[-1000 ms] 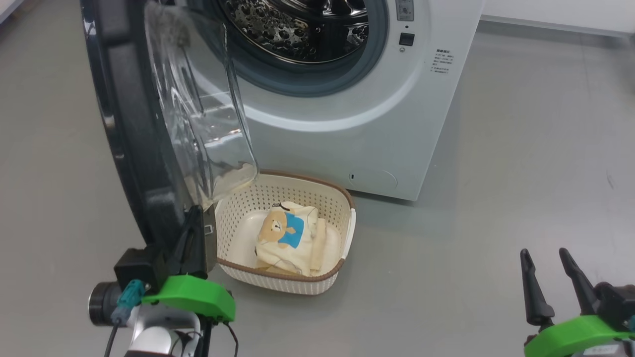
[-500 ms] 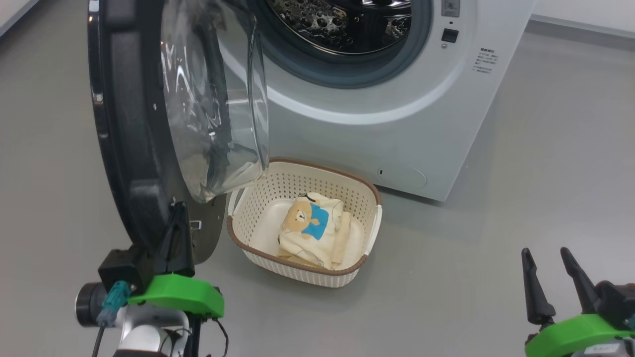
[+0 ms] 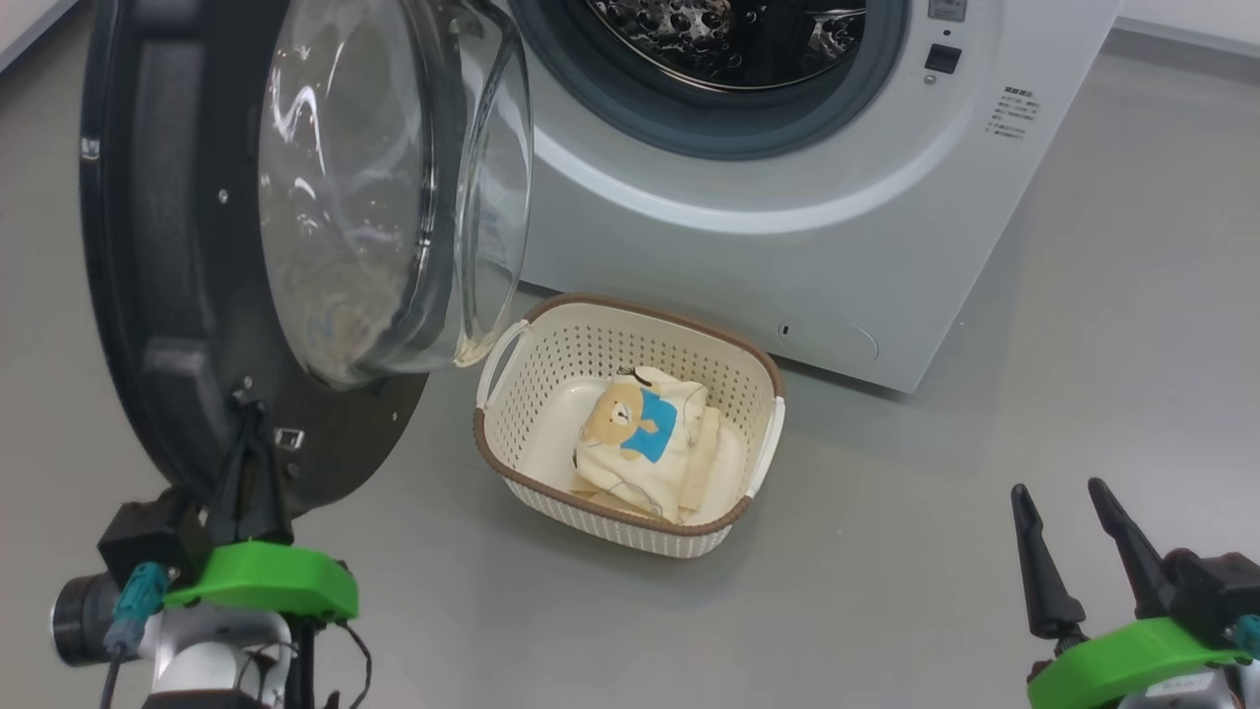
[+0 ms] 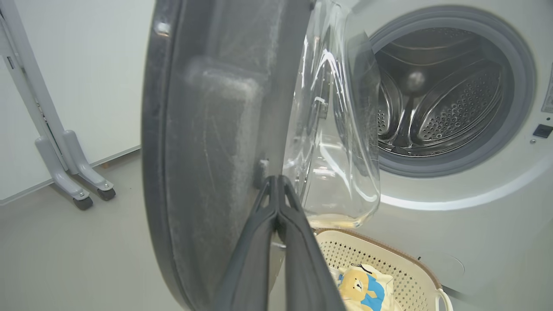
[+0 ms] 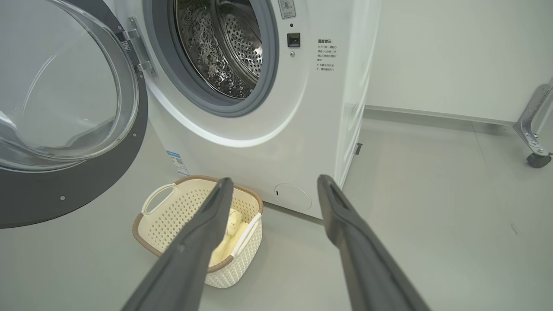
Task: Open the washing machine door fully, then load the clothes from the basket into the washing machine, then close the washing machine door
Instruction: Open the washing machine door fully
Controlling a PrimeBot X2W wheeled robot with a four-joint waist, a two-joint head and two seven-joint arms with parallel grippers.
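We see the washing machine door (image 3: 167, 246) standing open at the upper left of the head view. It has a wide black rim, dusty and streaked on its inner face in the left wrist view. A clear glass bowl (image 3: 374, 187) bulges from its centre toward the machine. In the right wrist view a metal hinge (image 5: 138, 47) joins it to the left side of the opening.

The white washing machine (image 3: 787, 256) takes up the upper centre, with a grey gasket (image 3: 689, 143) ringing a perforated steel drum (image 3: 728, 39).

The basket (image 3: 640, 313) sits on the grey floor (image 3: 935, 492) at the centre of the head view, just in front of the machine and below the bowl. It is cream and perforated, with a brown rim and 2 white handles. The clothes (image 3: 640, 443) lie inside it, cream and folded, the top one printed with a tan bear in a blue shirt.

To the right of the opening there is a block of small printed characters (image 5: 327, 55), too small for us to read, beside a black square socket (image 5: 293, 39). A blue label (image 5: 175, 160) sits at the lower left corner of the machine's front, and its print is also illegible.

The left gripper (image 3: 248, 418), at the lower left, has its 2 dark fingers pressed together, with the tips touching the door's inner rim beside a small stud. The right gripper (image 3: 1055, 488), at the lower right, has its fingers spread and holds nothing. It is above bare floor, well apart from the basket.
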